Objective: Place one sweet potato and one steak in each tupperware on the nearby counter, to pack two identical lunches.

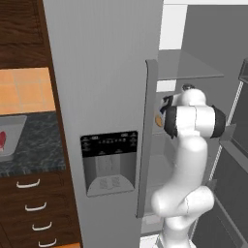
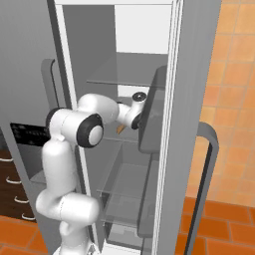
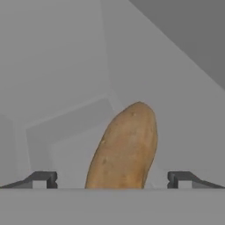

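The sweet potato (image 3: pixel 125 147) was cut off at its lower end in the hand view; the tupperware (image 1: pixel 10 135) and steak (image 1: pixel 2 141) were cropped by the left base view's edge.

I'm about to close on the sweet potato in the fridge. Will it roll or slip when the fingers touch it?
The sweet potato is a smooth, rounded oval with tapered ends, so it probably rolls if nudged off-centre. It looks firm, so a squeeze should hold. It lies between the fingers of the open gripper; closing across its wide middle seems safest, since a tapered end might slip out.
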Motion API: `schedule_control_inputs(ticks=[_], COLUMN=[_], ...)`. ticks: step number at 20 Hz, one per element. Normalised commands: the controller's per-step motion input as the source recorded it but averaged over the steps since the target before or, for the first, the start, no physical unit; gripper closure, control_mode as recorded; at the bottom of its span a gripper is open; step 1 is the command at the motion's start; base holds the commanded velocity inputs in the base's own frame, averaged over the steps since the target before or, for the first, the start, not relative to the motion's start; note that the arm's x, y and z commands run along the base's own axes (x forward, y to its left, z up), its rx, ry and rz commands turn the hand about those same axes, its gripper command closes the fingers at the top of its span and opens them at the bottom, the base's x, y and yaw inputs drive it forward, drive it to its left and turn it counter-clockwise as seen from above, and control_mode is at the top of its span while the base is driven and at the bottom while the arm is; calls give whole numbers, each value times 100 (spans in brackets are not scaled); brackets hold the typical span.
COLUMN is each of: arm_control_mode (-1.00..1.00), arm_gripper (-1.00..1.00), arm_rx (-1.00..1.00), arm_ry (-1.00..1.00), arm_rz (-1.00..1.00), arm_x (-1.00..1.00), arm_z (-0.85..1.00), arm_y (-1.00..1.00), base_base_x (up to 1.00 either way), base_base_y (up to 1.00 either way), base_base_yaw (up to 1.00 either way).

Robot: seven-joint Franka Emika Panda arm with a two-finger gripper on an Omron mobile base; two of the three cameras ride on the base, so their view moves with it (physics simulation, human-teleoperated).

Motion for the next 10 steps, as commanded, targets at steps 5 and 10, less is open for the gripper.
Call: schedule_control_inputs(ticks=[5, 10], arm_control_mode=[-100, -100], arm_gripper=[100, 100], arm_rx=[0, 0], arm_ry=[-3, -18], arm_rz=[1, 0], arm_x=[2, -42], arm_z=[-33, -17], arm_y=[0, 22], base_base_x=[0, 0], base_base_y=[0, 0], base_base_yaw=[0, 0])
